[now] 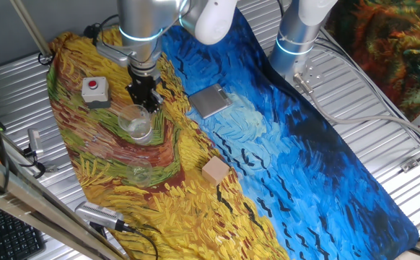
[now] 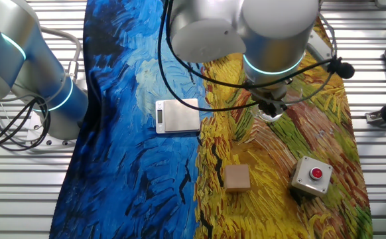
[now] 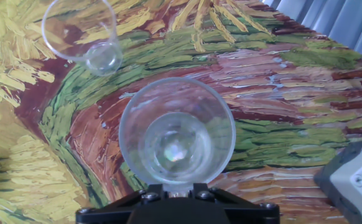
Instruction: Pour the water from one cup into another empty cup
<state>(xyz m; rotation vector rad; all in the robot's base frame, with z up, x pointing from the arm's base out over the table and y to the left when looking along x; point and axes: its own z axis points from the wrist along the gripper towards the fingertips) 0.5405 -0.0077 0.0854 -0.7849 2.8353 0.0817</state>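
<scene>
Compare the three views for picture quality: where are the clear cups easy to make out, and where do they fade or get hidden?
Hand view: sharp, the larger tumbler and smaller cup show crisp rims, with glints in their bases. One fixed view: the tumbler reads faintly, the smaller cup almost vanishes into the yellow cloth. The other fixed view: the arm hides most of both.

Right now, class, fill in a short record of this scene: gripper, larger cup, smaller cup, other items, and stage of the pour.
gripper: gripper at the rim of the larger tumbler, just above it; grip not clear
larger cup: larger tumbler upright on the yellow cloth
smaller cup: smaller cup upright, apart from the tumbler
other items: red button box, scale, wooden block
stage: pour not yet begun
</scene>
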